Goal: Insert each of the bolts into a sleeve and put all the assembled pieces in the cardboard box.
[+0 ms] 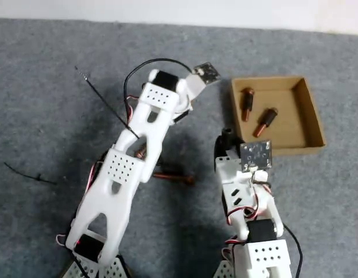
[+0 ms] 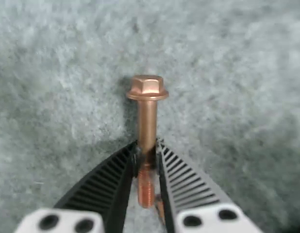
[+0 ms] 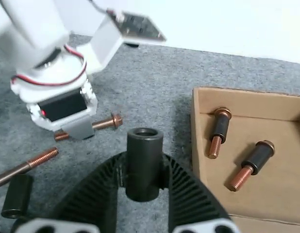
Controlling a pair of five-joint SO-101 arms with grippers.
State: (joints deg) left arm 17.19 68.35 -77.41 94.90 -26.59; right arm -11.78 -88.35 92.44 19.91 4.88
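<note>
Right gripper point(image 3: 144, 167) clamps a black sleeve point(image 3: 144, 145); left gripper point(image 2: 147, 145) pinches a copper bolt point(image 2: 147, 114) by its shank. Two assembled pieces point(image 3: 219, 128) lie in the cardboard box point(image 3: 257, 103).

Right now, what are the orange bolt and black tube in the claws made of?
The bolt looks like copper-coloured metal, perhaps plated: shiny, with cut threads. The sleeve looks like dull black metal, though it could be plastic: smooth, matte, thick-walled.

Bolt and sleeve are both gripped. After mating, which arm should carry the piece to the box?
Right, probably: the right hand holds the sleeve beside the cardboard box; the left hand, holding the bolt, sits farther off.
</note>
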